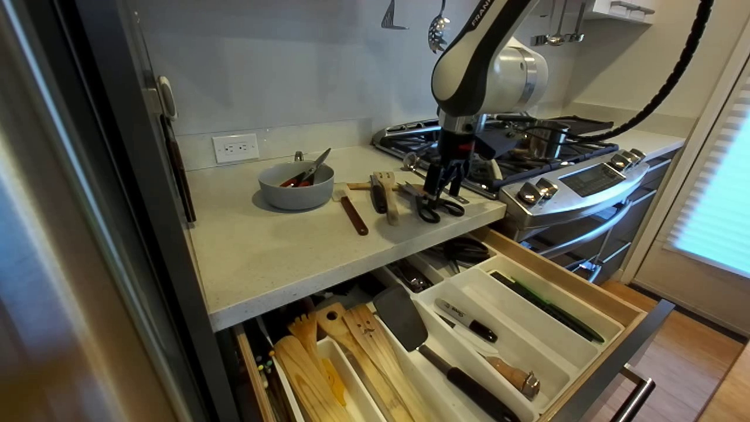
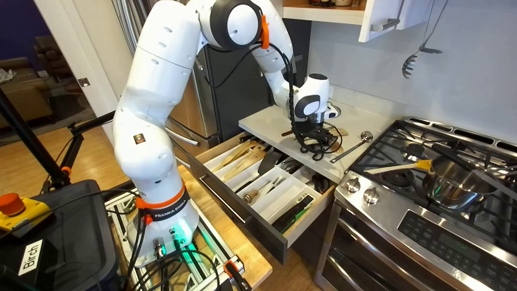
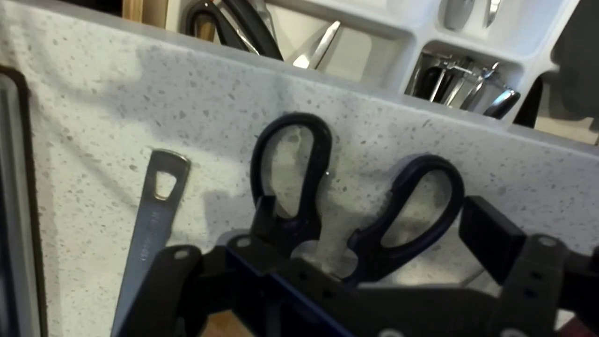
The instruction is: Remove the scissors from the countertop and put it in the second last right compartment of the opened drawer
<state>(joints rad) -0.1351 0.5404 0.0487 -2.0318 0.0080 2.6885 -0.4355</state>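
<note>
- The stove is steel with black grates and stands right beside the countertop.
- The white arm, in an exterior view, rises from its base in front of the drawer and reaches over the counter, its wrist bent downward.
- The countertop is pale and speckled, with a thick front edge; the scissors lie on it near that edge, handles toward the drawer.
- The drawer is pulled out below, its white compartments holding wooden spatulas, a black turner and long green and black tools.
- The gripper is positioned at the scissors in both exterior views. Its fingers are spread wide: in the wrist view the gap between them takes in most of both handle loops.
- The grey bowl stands upright on the countertop, well apart from the gripper, with utensils leaning in it.
- A long steel utensil lies just beside the scissors, the hole in its end toward the drawer.
- The scissors have black handles, their two loops splayed apart; the gripper hides the blades in the wrist view.
- The fingertips: one overlaps the outer side of one loop, the other sits just outside the other loop in the wrist view. Whether either touches the handles, I cannot tell.
</note>
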